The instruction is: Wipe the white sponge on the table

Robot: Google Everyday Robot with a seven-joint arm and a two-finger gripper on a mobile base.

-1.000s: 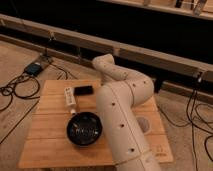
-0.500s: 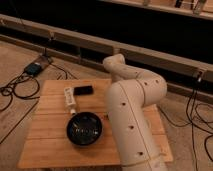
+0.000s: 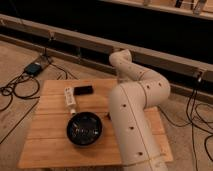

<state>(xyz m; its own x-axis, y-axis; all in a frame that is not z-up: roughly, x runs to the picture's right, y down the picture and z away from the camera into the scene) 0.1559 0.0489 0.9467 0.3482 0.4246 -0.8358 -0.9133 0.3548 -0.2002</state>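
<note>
We are not seeing the gripper: the bulky white jointed arm (image 3: 135, 115) is hiding it, so its state and place cannot be told. The white sponge is likewise not showing. On the light-brown wooden plank table (image 3: 50, 145) we are noting a round black bowl (image 3: 84, 129), a long narrow white item with dark markings (image 3: 69, 97) and a small black rectangular object (image 3: 83, 90) just beside it.

The thick white jointed robot arm (image 3: 135, 115) is covering the right half of the light-brown wooden plank table (image 3: 50, 135), and the gripper is staying out of sight behind it. The white sponge is not showing anywhere. The arm's base is running off the bottom edge. The markings on the long narrow white item (image 3: 70, 97) are reading too small to make out.
</note>
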